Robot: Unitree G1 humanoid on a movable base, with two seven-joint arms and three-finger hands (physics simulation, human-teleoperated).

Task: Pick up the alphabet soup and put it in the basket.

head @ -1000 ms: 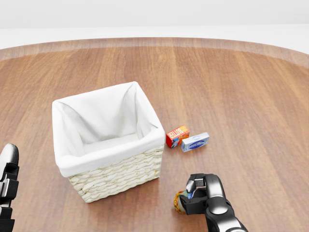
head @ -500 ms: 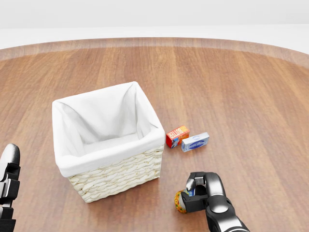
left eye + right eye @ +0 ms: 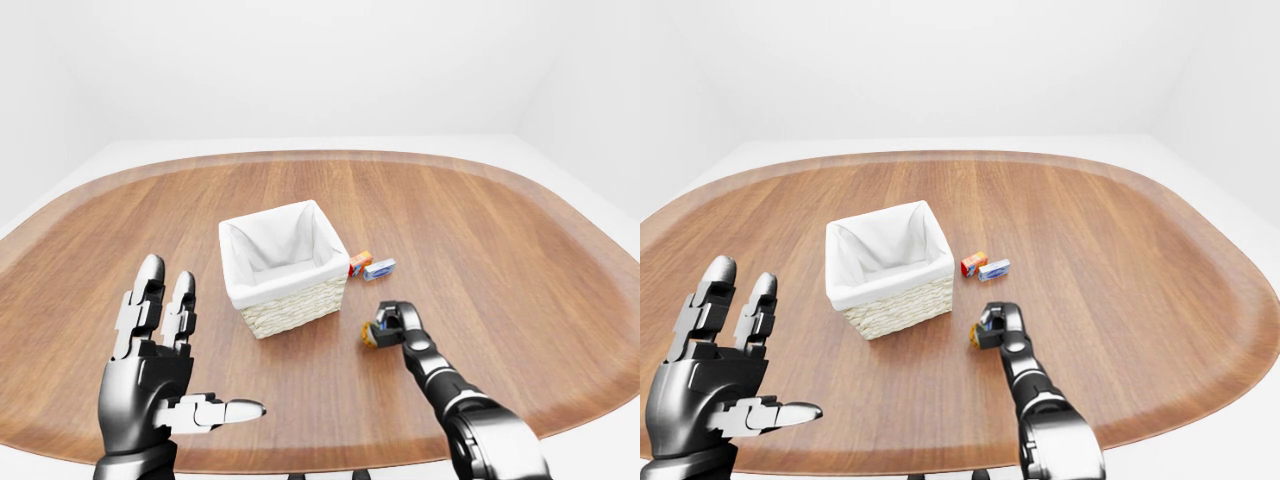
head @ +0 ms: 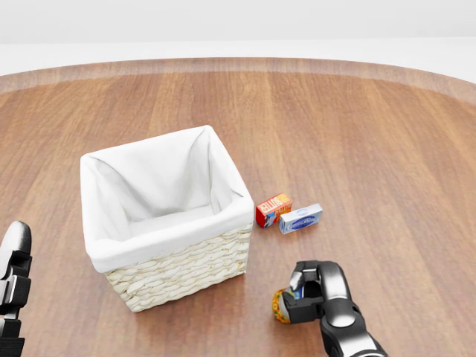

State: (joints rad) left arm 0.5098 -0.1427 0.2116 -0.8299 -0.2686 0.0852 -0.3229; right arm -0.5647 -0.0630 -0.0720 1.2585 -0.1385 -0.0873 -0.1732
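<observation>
The alphabet soup can (image 4: 279,306) is low in the head view, below and to the right of the basket, and shows only as an orange-yellow edge. My right hand (image 4: 299,292) has its dark fingers closed round the can, just over the table and hiding most of it. The wicker basket (image 4: 187,271) with a white cloth liner stands open-topped left of centre, a short way up and left from the can. My left hand (image 3: 195,345) is held apart at the lower left of the left-eye view, fingers spread and holding nothing.
A small red box (image 4: 273,209) and a blue-white box (image 4: 300,219) lie side by side just right of the basket, above the can. The round wooden table (image 4: 372,149) spreads wide, its edge running close below my hands in the eye views.
My right hand has edged slightly to the right and the can has shifted with it. The basket, the boxes and the left hand are where they were.
</observation>
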